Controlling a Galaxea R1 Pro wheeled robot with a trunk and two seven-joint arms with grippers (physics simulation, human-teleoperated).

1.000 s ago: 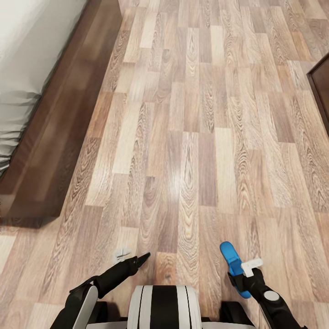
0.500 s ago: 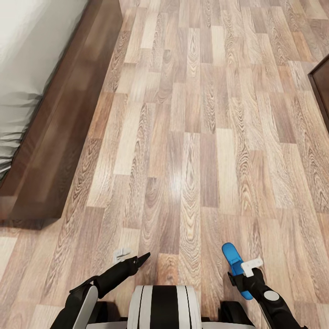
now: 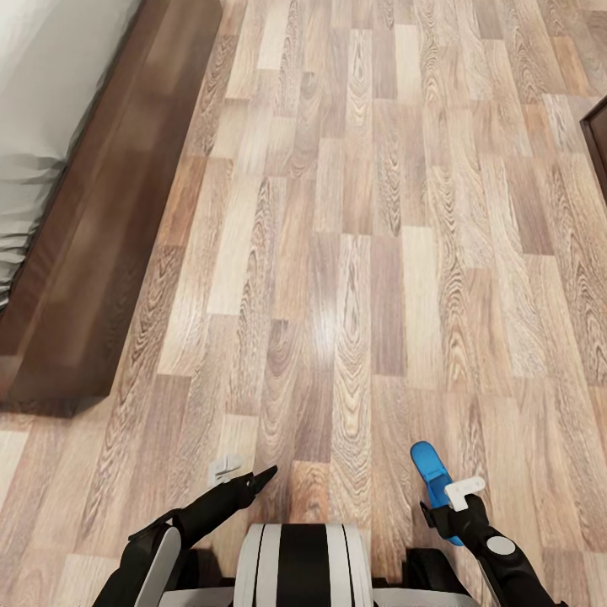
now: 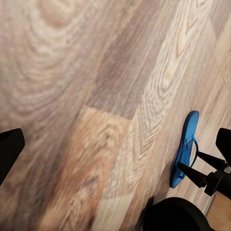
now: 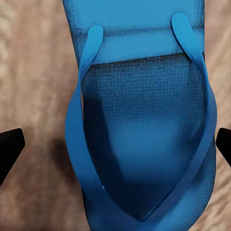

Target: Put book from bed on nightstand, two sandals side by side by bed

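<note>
— How is the light over the floor (image 3: 371,253)?
— Bright and even, with one soft glossy patch on the planks just ahead of the robot's trunk (image 3: 303,565), and a dark shadow under the bed (image 3: 76,253) frame's corner
— Any blur?
— The left wrist view smears the wood grain; the sandal (image 5: 139,120) up close looks soft and grainy, with a faint shadow beside it

Bed (image 3: 51,169) along the far left, its frame edging the floor (image 3: 354,253). Open floor ahead, centre. A cabinet (image 3: 598,143) corner at the right edge, well apart from the bed. Sandal (image 3: 434,485) near right, at the right pincer (image 3: 451,514). Left pincer (image 3: 253,482) near left, over floor. Robot trunk (image 3: 302,565) between the arms.
</note>
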